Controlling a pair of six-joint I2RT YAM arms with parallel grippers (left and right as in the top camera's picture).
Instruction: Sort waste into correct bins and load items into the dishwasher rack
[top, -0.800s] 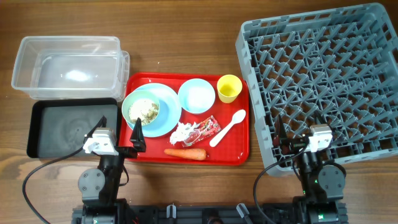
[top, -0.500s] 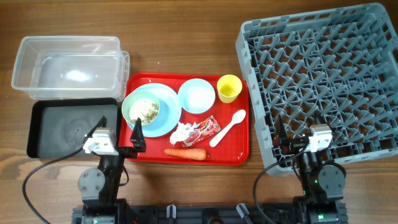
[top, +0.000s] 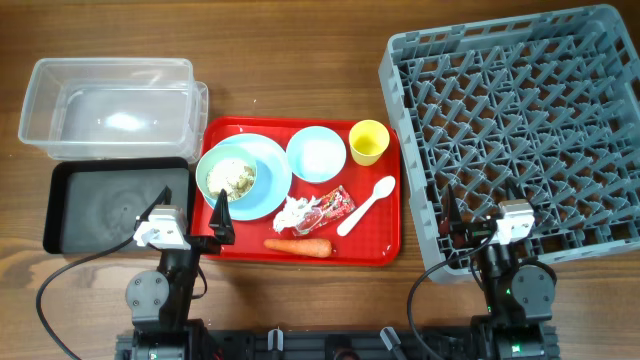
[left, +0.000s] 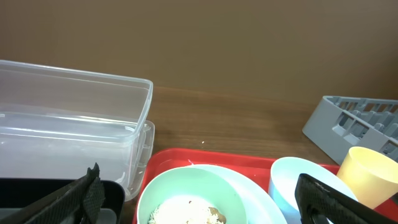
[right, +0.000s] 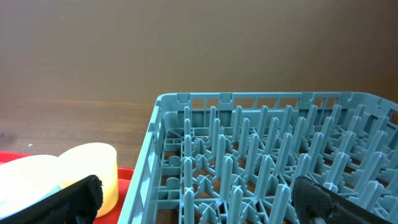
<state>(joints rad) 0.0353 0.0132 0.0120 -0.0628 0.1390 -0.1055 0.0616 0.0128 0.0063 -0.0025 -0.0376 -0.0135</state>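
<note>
On the red serving tray (top: 225, 128) sit a pale green bowl (top: 228, 176) of rice scraps on a light blue plate (top: 272, 180), a light blue bowl (top: 317, 155), a yellow cup (top: 369, 141), a white spoon (top: 367, 203), a red wrapper (top: 334, 207), a white tissue (top: 293, 213) and an orange carrot (top: 298, 246). The clear tub (top: 110, 107) and black tray (top: 112, 205) lie at left; the grey dishwasher rack (top: 515, 130) at right. My left gripper (top: 205, 225) is open at the tray's front left, the green bowl (left: 193, 200) ahead of its fingers. My right gripper (top: 478, 222) is open over the rack's front edge (right: 249, 168).
The tub (left: 68, 118) and rack corner (left: 354, 121) show in the left wrist view; the yellow cup (right: 87, 171) in the right wrist view. Bare wooden table (top: 300, 60) lies behind the tray. Cables run from both arm bases at the front edge.
</note>
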